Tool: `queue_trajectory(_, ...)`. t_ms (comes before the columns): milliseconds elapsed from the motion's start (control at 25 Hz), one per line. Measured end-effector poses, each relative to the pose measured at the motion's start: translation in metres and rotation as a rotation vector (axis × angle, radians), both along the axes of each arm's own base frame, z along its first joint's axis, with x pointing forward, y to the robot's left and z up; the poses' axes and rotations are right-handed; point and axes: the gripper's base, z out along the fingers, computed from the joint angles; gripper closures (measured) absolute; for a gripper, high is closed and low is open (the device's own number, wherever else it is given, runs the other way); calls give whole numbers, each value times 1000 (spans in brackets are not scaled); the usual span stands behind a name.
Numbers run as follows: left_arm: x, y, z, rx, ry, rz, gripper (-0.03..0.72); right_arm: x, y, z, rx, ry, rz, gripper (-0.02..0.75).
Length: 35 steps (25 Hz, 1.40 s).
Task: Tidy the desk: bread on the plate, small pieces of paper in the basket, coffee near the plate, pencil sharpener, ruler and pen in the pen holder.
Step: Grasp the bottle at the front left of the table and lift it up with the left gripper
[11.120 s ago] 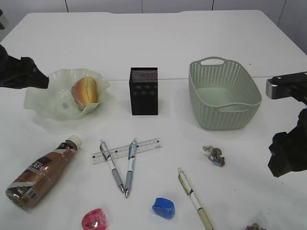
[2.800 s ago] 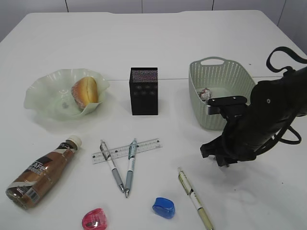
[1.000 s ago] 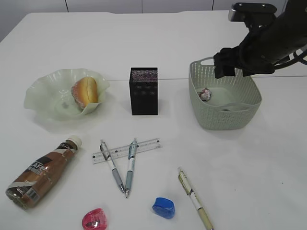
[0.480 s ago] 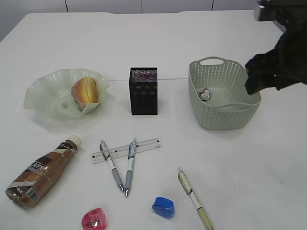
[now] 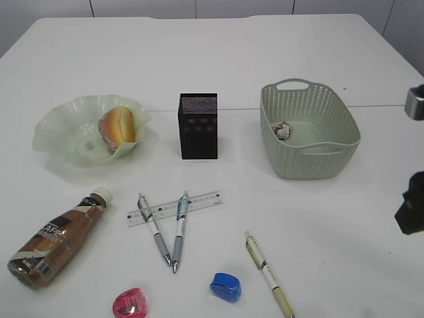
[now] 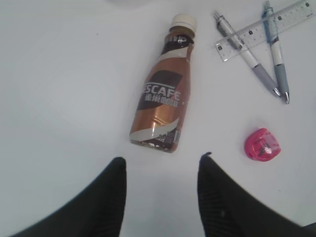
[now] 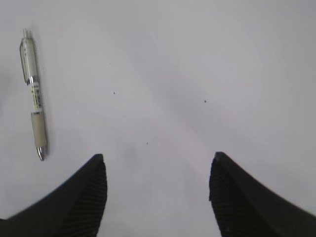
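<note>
Bread (image 5: pixel 118 127) already on plate (image 5: pixel 56 132). 1 crumpled paper (image 5: pixel 283 130) inside basket (image 5: pixel 310 159). Coffee bottle (image 6: pixel 163 98) lying on its side, straight ahead of left gripper (image 6: pixel 160 197), cap pointing away; jaws parted and empty, hovering over bare table (image 6: pixel 59 89). Pink sharpener (image 6: pixel 262 144) just ahead and to the right of that gripper's right finger. Farther ahead and right, 2 pens (image 6: pixel 252 59) crossing ruler (image 6: pixel 261 30). Right gripper (image 7: pixel 157 197) spread wide, holding nothing, above plain tabletop; 1 pale pen (image 7: pixel 33 94) lying ahead and left of its left finger, tip toward the gripper. Blue sharpener (image 5: pixel 226 287) left of that pen in exterior view. Black pen holder (image 5: pixel 198 126) upright between plate and basket, well beyond both grippers.
</note>
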Motion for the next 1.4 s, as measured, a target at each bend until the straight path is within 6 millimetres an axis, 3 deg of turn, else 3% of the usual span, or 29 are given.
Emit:
queue_trajectory(200,20,-15,-6,57,27,-90,325,-24,-4,-4,2,-8,0,259)
queue_trajectory(400,47,-27,-23,98,103,-132,244,-32,-6,2,6,-34,1,259)
queue_trajectory(1000,91,-47,-101,188,246,-253,107,-33,-6,3,11,-32,0,259)
queue_trajectory(1400,121,-56,-115,195,227,-268,104,-33,-5,3,13,-31,-1,259)
